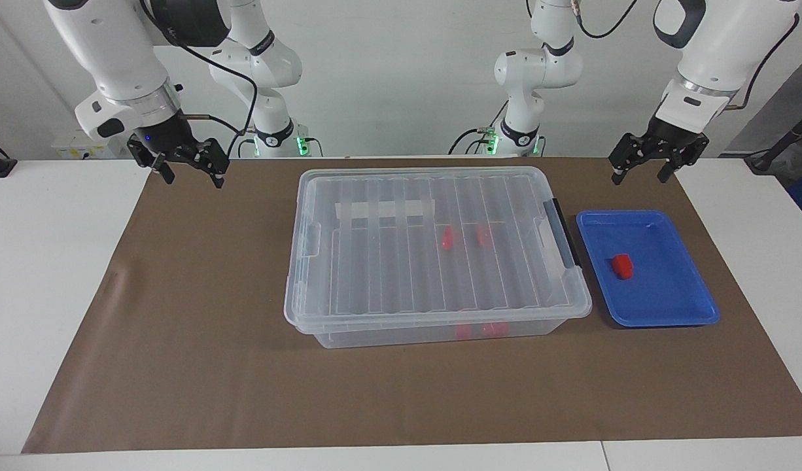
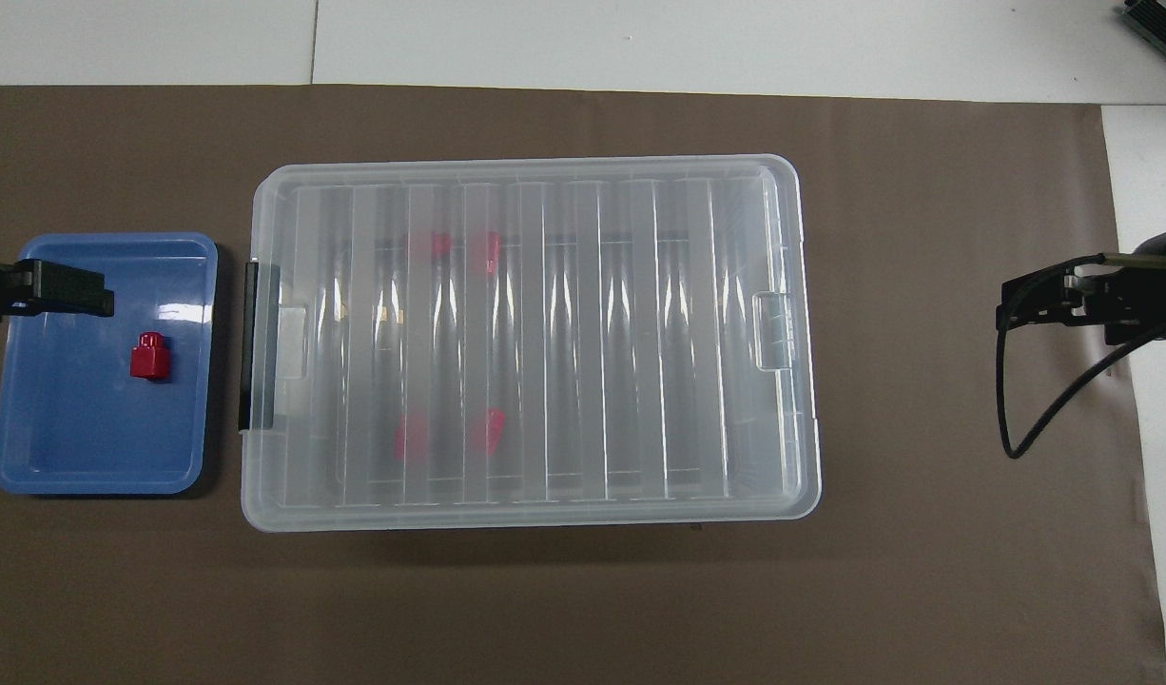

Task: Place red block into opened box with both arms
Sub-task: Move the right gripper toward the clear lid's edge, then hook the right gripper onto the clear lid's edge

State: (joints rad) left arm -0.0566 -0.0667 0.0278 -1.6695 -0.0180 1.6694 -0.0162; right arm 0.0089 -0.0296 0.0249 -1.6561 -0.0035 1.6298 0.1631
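Red block (image 1: pixel 623 266) sits in blue tray (image 1: pixel 676 307) beside the lidded box (image 1: pixel 434 261), below and just inward of the left hand (image 1: pixel 640 169), released, empty; right hand (image 1: pixel 190 171) released, well apart from box

Red blocks inside clear box (image 2: pixel 531 338) read only as pink smears through ribbed lid (image 1: pixel 434 242); exact count unclear. Overhead: left gripper (image 2: pixel 31 290) cut off at the 9 o'clock edge, only a black finger visible. Right gripper (image 2: pixel 1078 304) cut at the 3 o'clock edge. Facing view crops both arms at 12 o'clock.
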